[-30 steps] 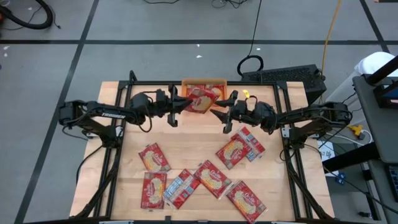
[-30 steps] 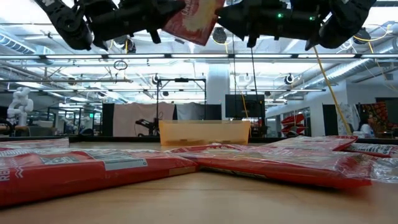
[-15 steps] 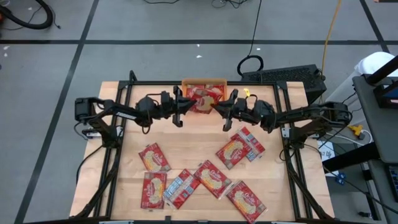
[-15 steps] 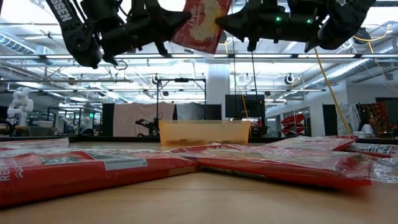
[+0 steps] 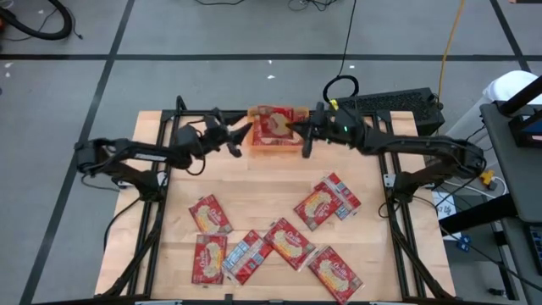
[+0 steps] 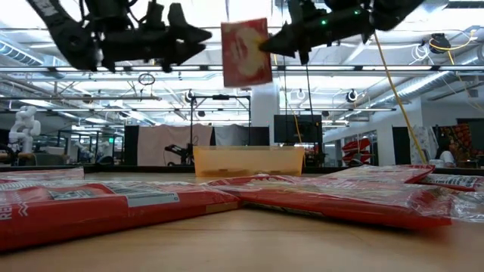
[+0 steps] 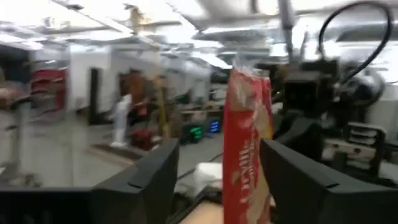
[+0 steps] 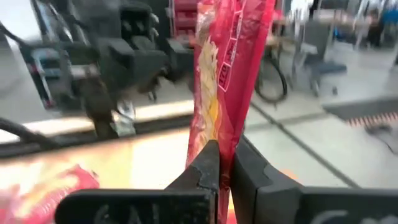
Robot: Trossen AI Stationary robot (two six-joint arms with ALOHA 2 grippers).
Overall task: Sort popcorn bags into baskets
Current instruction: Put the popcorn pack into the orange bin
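One red popcorn bag (image 5: 273,124) hangs in the air over the orange basket (image 5: 258,151), which stands at the middle of the table's far edge. My right gripper (image 5: 298,130) is shut on the bag from its right side. My left gripper (image 5: 244,140) stands open just left of the bag, apart from it in the low view, where its fingers (image 6: 198,35) are clear of the bag (image 6: 246,53). Several more popcorn bags (image 5: 290,244) lie flat on the table's near half. My right gripper pinches the bag's right edge (image 6: 266,45) between its two fingers (image 8: 210,163), near that edge's upper part. The fingers come about level from the table's right. The bag (image 8: 227,74) is lifted clear and hangs tilted above the basket (image 6: 248,161).
Loose bags lie at the near left (image 5: 209,213), near middle (image 5: 247,254) and right (image 5: 329,199). The wooden table (image 5: 254,186) is bare between them and the basket. A keyboard (image 5: 385,103) sits off to the right of the table.
My right gripper has shut on the bag and carried it toward the far edge, over the basket. My left gripper has opened, let go of the bag and drawn back toward the table's left. The bag has turned from slanted to nearly upright.
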